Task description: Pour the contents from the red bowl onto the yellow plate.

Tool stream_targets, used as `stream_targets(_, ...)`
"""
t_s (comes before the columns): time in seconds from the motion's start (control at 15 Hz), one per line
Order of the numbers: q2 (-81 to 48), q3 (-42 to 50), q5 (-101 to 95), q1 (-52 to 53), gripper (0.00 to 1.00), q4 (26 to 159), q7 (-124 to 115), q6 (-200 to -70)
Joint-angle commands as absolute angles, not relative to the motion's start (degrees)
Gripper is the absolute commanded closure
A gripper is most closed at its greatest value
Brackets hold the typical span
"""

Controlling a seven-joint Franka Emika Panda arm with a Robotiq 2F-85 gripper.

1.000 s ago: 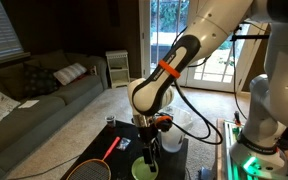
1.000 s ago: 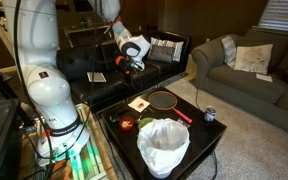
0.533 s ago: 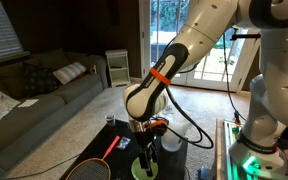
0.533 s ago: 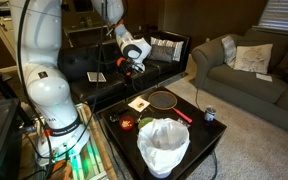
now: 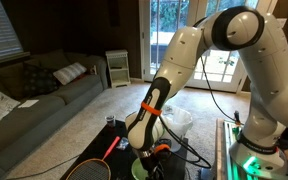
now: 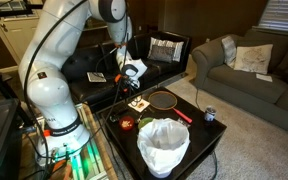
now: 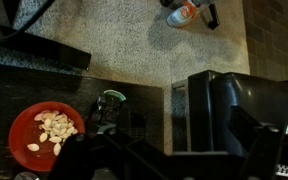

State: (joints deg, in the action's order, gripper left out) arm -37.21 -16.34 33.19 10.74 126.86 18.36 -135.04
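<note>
One big white arm (image 5: 184, 60) reaches down over the black desk (image 6: 202, 138). Its claw (image 5: 152, 152) hangs well above the desk. It is wide open, though it looks dark and blurry in the wrist view. The yellow plate (image 5: 137, 172) sits just beside the claw in an exterior view. The red bowl (image 7: 26, 122) lies on the left in the wrist view, not touched. It looks light, stiff and maybe slippery. The pale bits (image 7: 56, 128) inside are loose and could spill if it tips early. I think the bare rim is the best place to grab.
</note>
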Motion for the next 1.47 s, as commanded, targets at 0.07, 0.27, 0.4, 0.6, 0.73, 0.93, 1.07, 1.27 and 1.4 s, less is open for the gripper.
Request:
stream_targets(0.07,-51.07,-19.2,33.05,8.48,0.0,119.57,19.8,-146.72)
stream_targets(0.27,-54.02,-17.72,29.21,10.04,0.0,119.34,14.11,-155.54)
stream_targets(0.4,-53.84,-19.68,26.45,7.06,0.0,120.73,13.6,-155.53)
stream_targets(0.6,-54.71,-19.44,24.9,7.23,0.0,120.62,11.72,-157.38)
stream_targets(0.73,-54.69,-19.43,24.87,7.25,0.0,120.5,11.55,-157.41)
stream_targets(0.93,-56.17,-15.35,19.03,10.76,0.0,119.73,8.27,-158.04)
stream_targets(1.07,-57.07,-13.66,15.47,11.87,0.0,119.73,6.81,-159.95)
stream_targets(1.27,-57.93,-11.0,11.7,14.07,0.0,120.09,3.46,-162.52)
stream_targets(1.4,-58.63,-8.81,9.83,16.33,0.0,120.39,0.68,-165.27)
